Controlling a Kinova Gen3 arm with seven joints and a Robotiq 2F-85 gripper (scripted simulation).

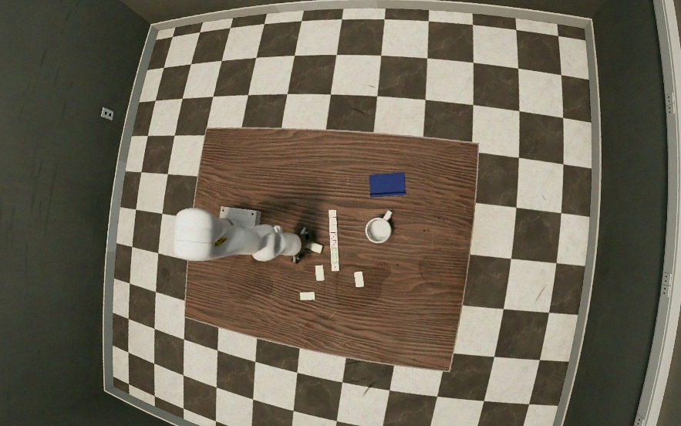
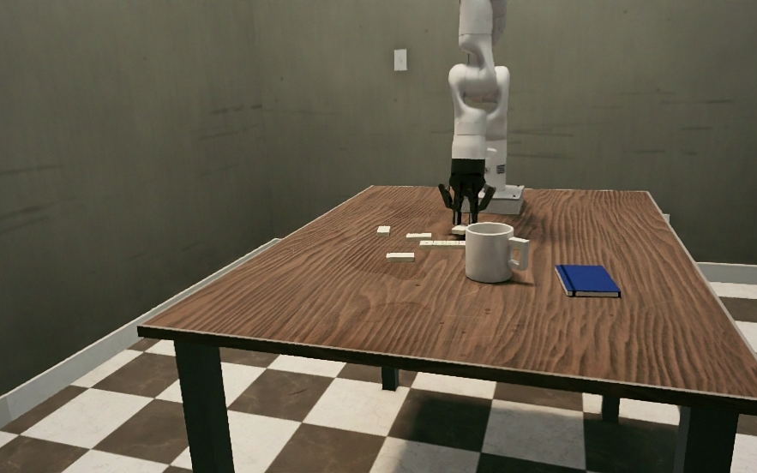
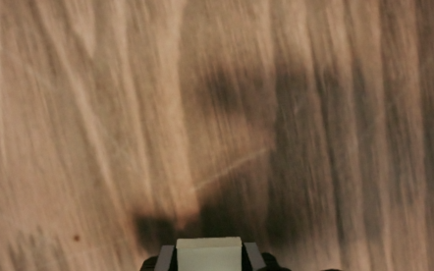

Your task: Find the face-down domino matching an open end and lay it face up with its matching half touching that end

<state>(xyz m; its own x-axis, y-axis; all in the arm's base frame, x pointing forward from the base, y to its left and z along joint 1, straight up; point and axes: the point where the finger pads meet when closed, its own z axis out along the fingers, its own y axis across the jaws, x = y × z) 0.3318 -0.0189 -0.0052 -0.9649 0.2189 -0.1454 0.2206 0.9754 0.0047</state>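
Observation:
My gripper [image 1: 308,245] [image 2: 465,222] [image 3: 209,257] points down and is shut on a pale, blank-backed domino [image 1: 315,247] [image 2: 459,230] [image 3: 209,252], gripped across its width. It holds this domino just above the table, left of the line in the top view. The domino's lower face is hidden. The line of face-up dominoes [image 1: 334,241] [image 2: 442,242] runs straight; its pips are too small to read surely, and the mug hides part of it in the exterior view. Three loose dominoes show blank backs: one [image 1: 319,272] [image 2: 418,236], another [image 1: 359,279] [image 2: 399,256] and a third [image 1: 307,296] [image 2: 383,230].
A white mug [image 1: 379,230] [image 2: 489,252] stands right of the line in the top view. A blue notebook [image 1: 387,184] [image 2: 586,279] lies beyond it. The brown wooden table [image 1: 258,158] [image 2: 322,305] bears everything, with the robot's base [image 1: 240,215] at its left side in the top view.

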